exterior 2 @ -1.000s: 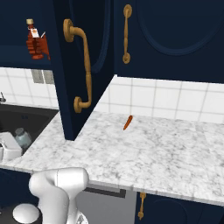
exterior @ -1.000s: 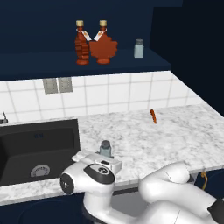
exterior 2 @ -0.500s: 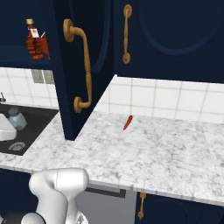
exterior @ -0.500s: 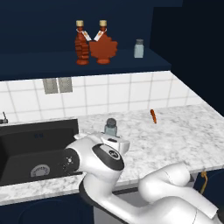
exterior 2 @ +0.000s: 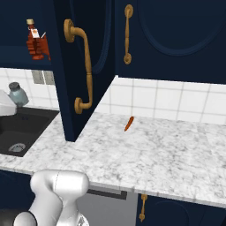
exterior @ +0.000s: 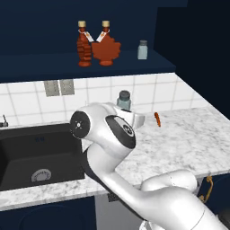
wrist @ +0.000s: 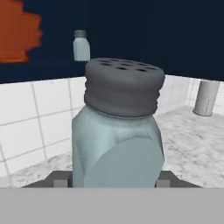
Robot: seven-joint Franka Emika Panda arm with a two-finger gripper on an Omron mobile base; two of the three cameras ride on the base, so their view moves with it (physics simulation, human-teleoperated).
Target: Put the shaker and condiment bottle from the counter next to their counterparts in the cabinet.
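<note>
- Between the finger tips of the gripper (wrist: 114, 183) stands the shaker (wrist: 117, 124), upright, its pale glass body flanked low down by both tips and its grey perforated cap on top; the jaws are closed part-way on it.
- From the left base side the shaker's (exterior: 124, 99) cap pokes up behind the white arm, held above the counter (exterior: 188, 139) and below the cabinet (exterior: 67, 61) shelf.
- Up on that shelf a matching shaker (exterior: 142, 50) stands to the right, apart from two red-brown syrup bottles (exterior: 106, 44) that sit side by side.
- On the marble near the tiled wall lies a small orange stick (exterior: 157, 119).
- Left of the arm is the black sink basin (exterior: 36, 152).
- From the right base side, an open cabinet door (exterior 2: 79, 66) with a brass handle hides most of the shelf.
</note>
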